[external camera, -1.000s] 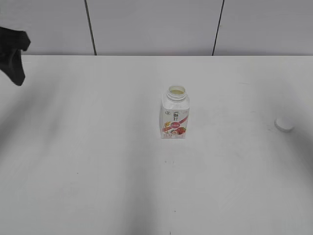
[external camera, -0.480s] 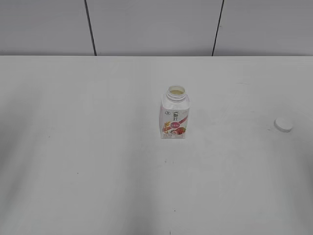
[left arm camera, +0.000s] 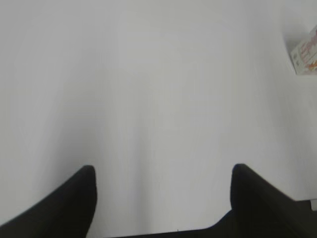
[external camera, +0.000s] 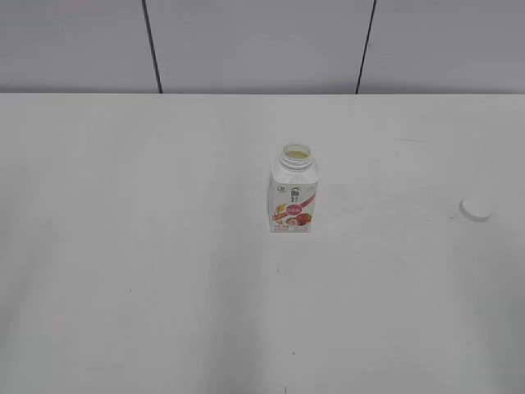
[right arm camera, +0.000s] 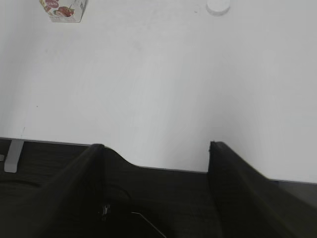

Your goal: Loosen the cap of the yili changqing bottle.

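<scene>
The yili changqing bottle point(external camera: 293, 194) stands upright at the middle of the white table point(external camera: 148, 271), its neck open with no cap on it. The white cap point(external camera: 475, 208) lies flat on the table far to its right. Neither arm shows in the exterior view. In the left wrist view my left gripper point(left arm camera: 163, 171) is open over bare table, with a corner of the bottle point(left arm camera: 307, 54) at the right edge. In the right wrist view my right gripper point(right arm camera: 156, 146) is open at the table's front edge; the bottle point(right arm camera: 63, 11) and the cap point(right arm camera: 218, 7) sit far ahead.
A grey panelled wall point(external camera: 262, 45) runs behind the table. The table's front edge point(right arm camera: 163, 170) crosses the right wrist view, with dark space below it.
One second ago a black gripper showed at the exterior view's upper left; it has left the view. The bottle and cap have not moved.
</scene>
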You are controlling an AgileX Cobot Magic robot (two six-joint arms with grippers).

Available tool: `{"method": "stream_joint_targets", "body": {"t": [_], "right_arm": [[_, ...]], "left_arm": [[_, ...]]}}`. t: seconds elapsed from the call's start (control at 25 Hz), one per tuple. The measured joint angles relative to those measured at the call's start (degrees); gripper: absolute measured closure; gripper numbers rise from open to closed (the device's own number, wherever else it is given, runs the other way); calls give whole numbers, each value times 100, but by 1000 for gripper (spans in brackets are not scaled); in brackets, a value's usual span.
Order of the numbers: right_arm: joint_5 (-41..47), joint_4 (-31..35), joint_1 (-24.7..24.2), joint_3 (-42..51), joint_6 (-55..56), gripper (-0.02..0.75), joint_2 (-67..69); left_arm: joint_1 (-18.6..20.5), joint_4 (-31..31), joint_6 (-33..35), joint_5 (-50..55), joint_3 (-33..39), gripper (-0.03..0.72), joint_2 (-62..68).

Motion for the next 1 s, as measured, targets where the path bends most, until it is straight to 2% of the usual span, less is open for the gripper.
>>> {"method": "stream_joint_targets", "body": {"t": [0.48,0.8,1.0], "right_arm": [[9,-13,0,340,-385,225,-1457],[-19,-52,0,346,-385,225,-1650],[-447,-320,0,474,-371,225,-1654]], "left_arm": [[0,81,0,50,727,178,-2147],[0,27,0,-268,910,178,-2215],[0,21,5,-296,915,178,-2215]]}}
